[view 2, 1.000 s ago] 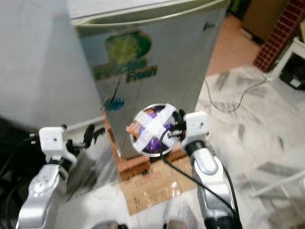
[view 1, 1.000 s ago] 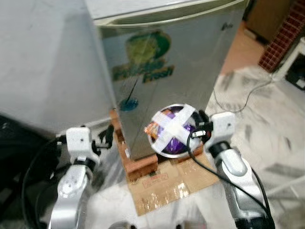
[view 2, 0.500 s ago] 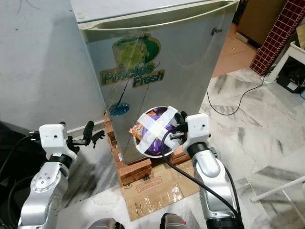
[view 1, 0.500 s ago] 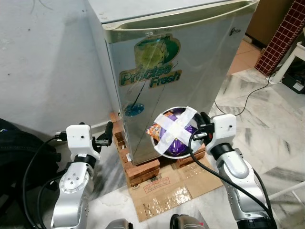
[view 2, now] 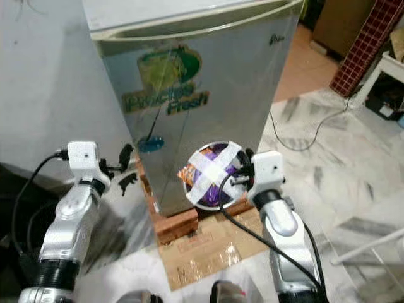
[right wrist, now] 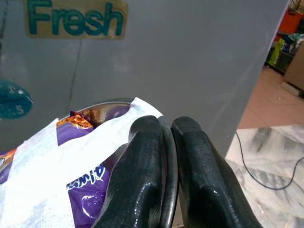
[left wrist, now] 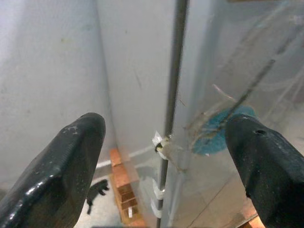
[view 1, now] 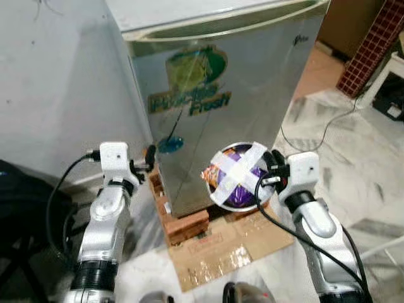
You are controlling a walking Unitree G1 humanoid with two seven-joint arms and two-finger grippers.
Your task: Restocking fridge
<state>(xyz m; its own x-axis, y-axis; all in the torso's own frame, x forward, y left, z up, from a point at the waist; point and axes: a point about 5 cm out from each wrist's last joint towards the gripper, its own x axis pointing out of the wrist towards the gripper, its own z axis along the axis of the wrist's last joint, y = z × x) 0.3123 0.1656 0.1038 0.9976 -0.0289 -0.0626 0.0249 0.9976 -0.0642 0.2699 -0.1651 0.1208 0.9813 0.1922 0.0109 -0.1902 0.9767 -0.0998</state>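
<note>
Right gripper [right wrist: 164, 156]: fingers clamped on the rim of a metal bowl [view 1: 237, 177], one finger inside the rim, one outside. Bowl held in the air in front of the lower part of the fridge door, close to it but not touching as far as can be seen.

Bowl contents: purple snack packets [right wrist: 90, 190] and an orange wrapper [view 1: 211, 175], held in by two strips of white tape [view 2: 213, 171] crossed over the mouth.

Left gripper [left wrist: 164, 152]: fingers spread wide, holding nothing, raised at the left front corner of the fridge [view 1: 214, 101], aimed at the seam where door meets cabinet side.

Fridge: small, silver, door closed. Green and yellow "Precise Fresh" sticker [view 2: 165, 85] on the upper door; round blue sticker [view 1: 170, 145] lower down.

Support: red bricks [view 1: 184, 222] under the fridge, flattened cardboard [view 1: 221, 249] in front.

Surroundings: marble floor [view 1: 353, 170] with a black cable [view 2: 315, 136] across it; grey wall [view 1: 57, 82] to the left.
</note>
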